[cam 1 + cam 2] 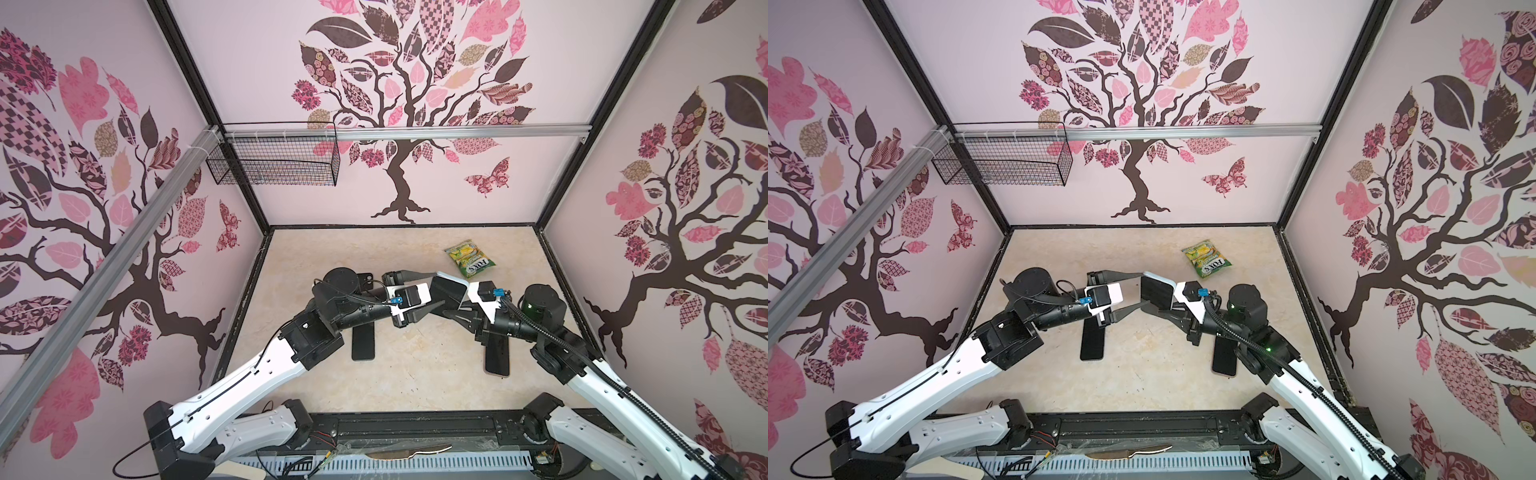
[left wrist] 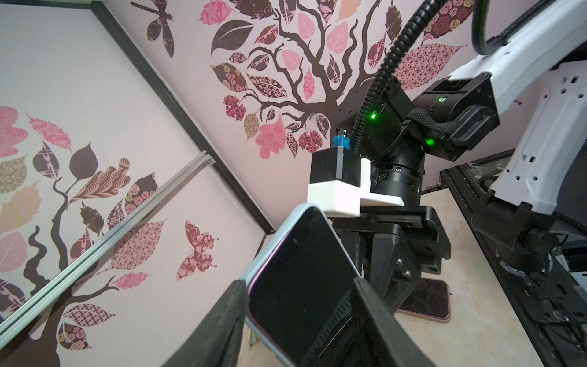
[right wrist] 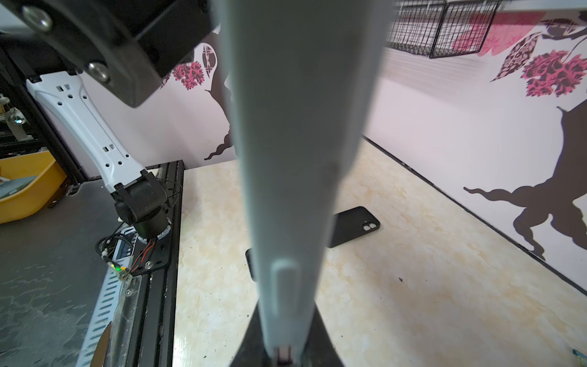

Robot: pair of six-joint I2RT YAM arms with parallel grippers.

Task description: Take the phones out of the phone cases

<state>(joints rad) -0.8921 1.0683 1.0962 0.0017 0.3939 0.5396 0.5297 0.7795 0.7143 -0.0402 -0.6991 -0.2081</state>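
Both arms reach inward above the table: the right gripper clamps the pale blue case with the phone inside, while the left gripper straddles its free end, grip unclear.

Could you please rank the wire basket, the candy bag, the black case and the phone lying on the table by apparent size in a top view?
1. wire basket
2. candy bag
3. black case and phone: alike, both partly hidden under arms, so unranked.
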